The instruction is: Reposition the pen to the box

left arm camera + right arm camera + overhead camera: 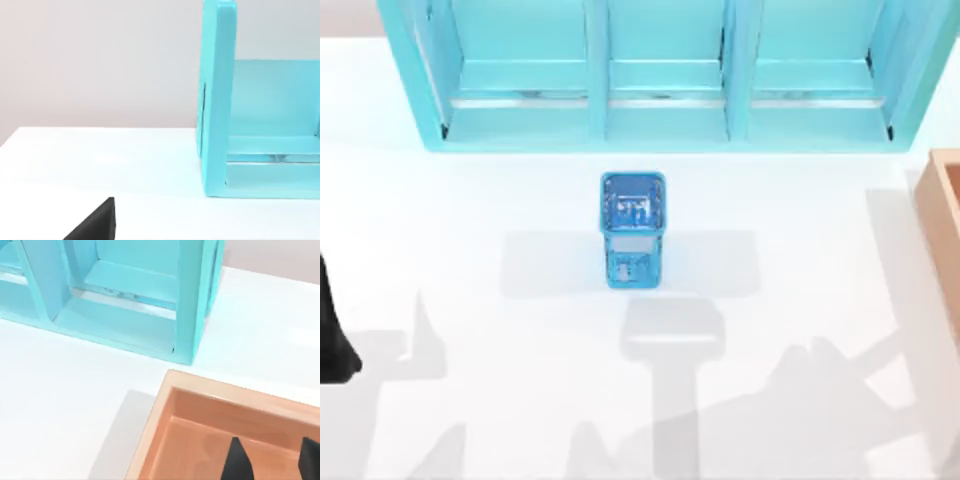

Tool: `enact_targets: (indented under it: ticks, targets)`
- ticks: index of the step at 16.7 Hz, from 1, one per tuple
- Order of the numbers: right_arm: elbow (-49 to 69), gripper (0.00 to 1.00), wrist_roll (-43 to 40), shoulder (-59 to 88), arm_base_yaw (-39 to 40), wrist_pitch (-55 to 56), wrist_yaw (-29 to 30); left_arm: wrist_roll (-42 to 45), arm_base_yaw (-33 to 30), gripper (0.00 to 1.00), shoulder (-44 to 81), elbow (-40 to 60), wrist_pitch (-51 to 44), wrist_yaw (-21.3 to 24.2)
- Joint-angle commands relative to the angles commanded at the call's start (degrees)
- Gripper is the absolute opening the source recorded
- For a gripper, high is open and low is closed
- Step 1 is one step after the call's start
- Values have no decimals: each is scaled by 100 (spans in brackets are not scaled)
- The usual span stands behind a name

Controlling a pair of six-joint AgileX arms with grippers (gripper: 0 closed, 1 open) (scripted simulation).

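Pen (632,210) seems to stand inside basket (633,265), mid-table (end-on, hard to make out). Prob. light, stiff, slick barrel, so grip just below cap. Right gripper (270,460) hangs over box (210,390), fingers apart, empty. Left arm (332,335) parked at left edge.

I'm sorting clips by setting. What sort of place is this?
Probably a rendered tabletop test scene, not a real room: a plain white table carries just a big turquoise shelf unit, a small translucent blue mesh basket and a light tan wooden box, under the right gripper.
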State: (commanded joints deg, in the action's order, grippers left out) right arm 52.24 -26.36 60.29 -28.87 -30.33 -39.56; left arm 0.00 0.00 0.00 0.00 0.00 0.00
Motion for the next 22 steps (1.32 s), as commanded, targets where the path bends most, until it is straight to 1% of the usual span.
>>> enact_targets:
  ticks: [2, 8, 10, 15, 17, 21, 22]
  targets:
    - [-86, 0, -92, -128, -121, -43, -48, 0, 0, 100, 0, 0, 0, 0]
    - [-143, 0, -57, -55, -42, 52, -24, 0, 0, 100, 0, 0, 0, 0]
    - [-352, 0, 16, 46, 71, 376, 55, 0, 0, 100, 0, 0, 0, 0]
    - [-1029, 0, 296, 327, 385, 1678, 339, 0, 0, 100, 0, 0, 0, 0]
    - [-1203, 0, 370, 384, 468, 1873, 425, 0, 0, 100, 0, 0, 0, 0]
    - [-1212, 0, 375, 387, 474, 1882, 431, 0, 0, 100, 0, 0, 0, 0]
    - [-1212, 8, 375, 387, 474, 1882, 431, 0, 0, 100, 0, 0, 0, 0]
